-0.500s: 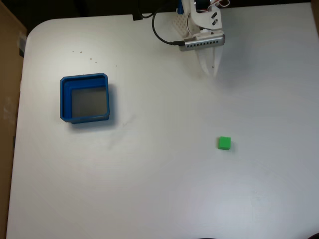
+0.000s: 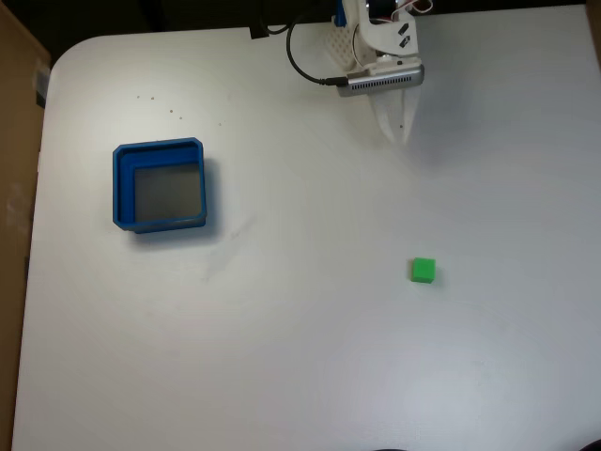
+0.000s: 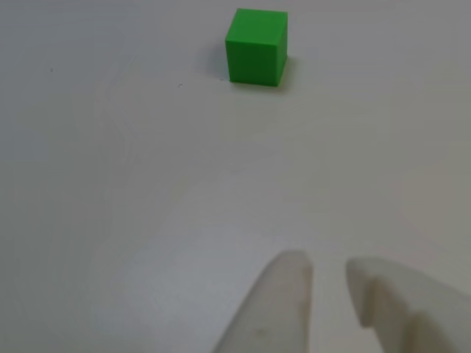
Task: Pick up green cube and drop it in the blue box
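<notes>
Spanning almost the whole fixed view: white table (image 2: 310,357), rounded at its upper-left corner, bordered by a brown surface (image 2: 14,197) along the left edge. Standing at the top edge, right of centre: white arm (image 2: 380,33) with a grey ribbed module (image 2: 380,80) across its wrist and a black cable (image 2: 305,61) looping off to the left. Resting on the left half of the table: blue box (image 2: 161,185), square, thick-walled, grey-floored, holding nothing. Hanging below the grey module, tips pointing down the picture toward the table's middle: gripper (image 2: 398,134), white, carrying nothing. Seen close in the other view, entering from the bottom edge: gripper (image 3: 327,268), its two pale fingertips (image 3: 291,276) slightly parted with a narrow gap of bare table between them, so released rather than clenched. Sitting alone on the table right of centre in the fixed view, well apart from both box and gripper: green cube (image 2: 423,271). Lying near the top edge in the other view, ahead of the fingertips and slightly left of them: green cube (image 3: 256,46), untouched, flat on the surface.
</notes>
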